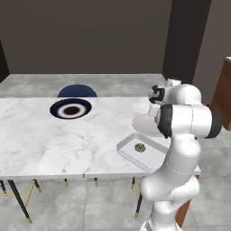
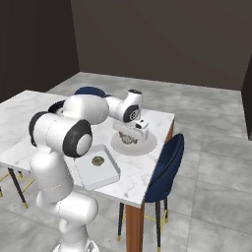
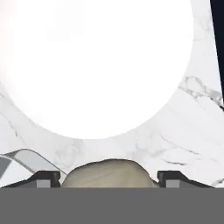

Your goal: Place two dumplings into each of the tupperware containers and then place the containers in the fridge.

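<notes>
From the left base view we see the white arm rising at the lower right and bending over the marble table (image 1: 54, 144); its hand reaches down over a round pale plate (image 1: 143, 124) near the table's right end, and the arm's elbow hides the gripper's tips from us here; just in front of that plate lies a clear tupperware container (image 1: 151, 155) with one speckled dumpling (image 1: 139, 147) in it; further left on the table sits a navy-and-white plate (image 1: 71, 108), with a blue chair (image 1: 77, 91) behind the far edge.

From the right base view we see the gripper (image 2: 130, 139) raised above the pale plate, with a second dumpling (image 2: 129, 140) held in the air by the hand; the container lies just beside the plate, nearer the base, its dumpling towards the corner closest to the plate; another blue chair (image 2: 166, 170) stands at the table's near right edge.

In the hand view we see the two dark fingertips (image 3: 43, 179) standing wide apart at the bottom, with the pale rounded top of the second dumpling between them; it fills the space between them, so the jaws are gripping it; beyond it lies the bright white plate on marble; a corner of the container shows at the lower left.
</notes>
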Available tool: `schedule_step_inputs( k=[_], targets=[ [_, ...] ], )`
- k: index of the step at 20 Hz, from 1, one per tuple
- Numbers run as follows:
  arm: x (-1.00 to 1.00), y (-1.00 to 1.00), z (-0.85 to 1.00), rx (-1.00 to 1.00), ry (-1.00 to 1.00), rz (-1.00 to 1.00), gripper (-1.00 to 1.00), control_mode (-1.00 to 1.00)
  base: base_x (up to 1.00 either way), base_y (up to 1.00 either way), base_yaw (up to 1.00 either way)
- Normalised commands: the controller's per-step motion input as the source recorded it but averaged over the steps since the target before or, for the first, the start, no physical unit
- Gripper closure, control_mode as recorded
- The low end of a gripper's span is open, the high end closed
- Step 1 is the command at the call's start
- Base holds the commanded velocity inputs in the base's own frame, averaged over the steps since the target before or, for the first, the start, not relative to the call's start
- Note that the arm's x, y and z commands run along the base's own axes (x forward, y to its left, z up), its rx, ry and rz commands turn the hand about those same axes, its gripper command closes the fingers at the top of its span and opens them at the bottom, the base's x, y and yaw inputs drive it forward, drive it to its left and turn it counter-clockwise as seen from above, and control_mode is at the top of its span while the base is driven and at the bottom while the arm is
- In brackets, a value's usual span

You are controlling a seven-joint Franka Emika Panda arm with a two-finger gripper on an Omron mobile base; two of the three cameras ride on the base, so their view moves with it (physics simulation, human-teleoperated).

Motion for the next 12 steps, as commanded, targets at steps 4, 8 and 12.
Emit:
schedule_step_inputs(
  k=[4,8,12],
  targets=[
    [-1.0,0.21,0.71,-0.05,0.0,0.0,1.0,-1.0,0.0,0.0,0.0],
    [-1.0,0.49,0.04,-0.11,0.0,0.0,1.0,-1.0,0.0,0.0,0.0],
    [-1.0,0.66,0.0,-0.12,0.0,0.0,1.0,-1.0,0.0,0.0,0.0]
  ],
)
